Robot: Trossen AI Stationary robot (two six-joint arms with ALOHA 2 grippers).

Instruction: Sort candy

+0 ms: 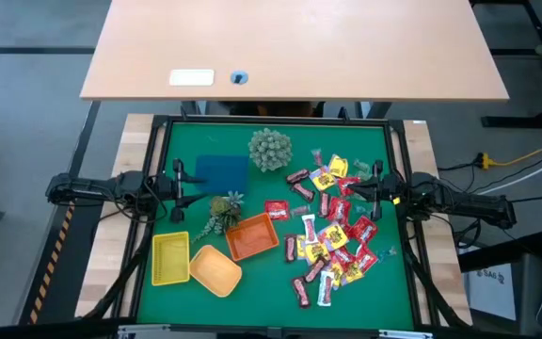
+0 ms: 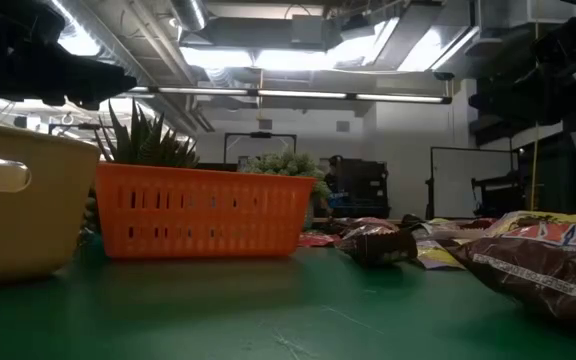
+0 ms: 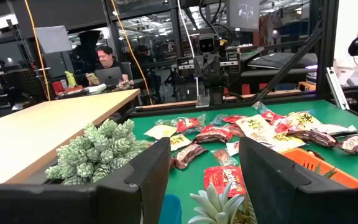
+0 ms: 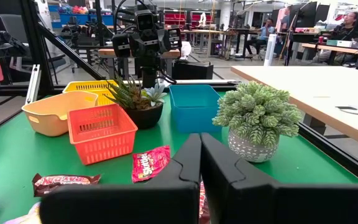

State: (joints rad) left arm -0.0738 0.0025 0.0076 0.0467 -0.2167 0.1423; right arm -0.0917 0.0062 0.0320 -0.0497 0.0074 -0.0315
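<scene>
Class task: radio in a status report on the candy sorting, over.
Left gripper open, right gripper shut, both empty. Candy piled loose on the mat, unsorted. Orange basket empty; nothing blocking.

Many small wrapped sweets, the candy (image 1: 332, 235), spread loose in a scatter over the right half of the green mat: red packets, yellow packets, dark brown bars and a few small clear pieces, mostly flat, several overlapping or touching. One red packet (image 1: 276, 209) apart from the heap, flat on the mat toward the middle; two dark brown bars (image 1: 298, 181) at the far edge of the scatter. None visible inside any container.
</scene>
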